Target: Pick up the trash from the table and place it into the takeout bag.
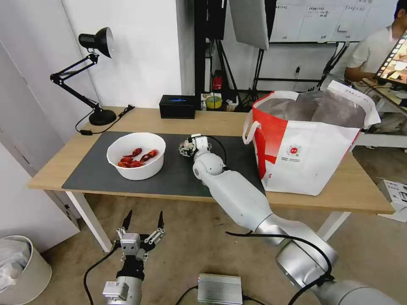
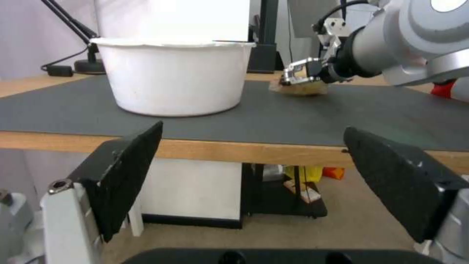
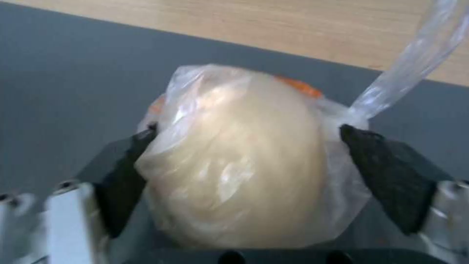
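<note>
On the dark grey mat of the light-wood surface, the right gripper closes its black pads on the clear bag around a beige lump, hiding its sides, between the white bowl of red shells and the white-and-red takeout bag, while the left gripper hangs wide open and empty below the surface edge.

At the back left corner of the bench you'll see a black desk lamp, its cord trailing to a small plug block, and a black box sits along the back edge nearer the middle. On the floor you have a pale round bin at the left and a small silver metal unit in front.
</note>
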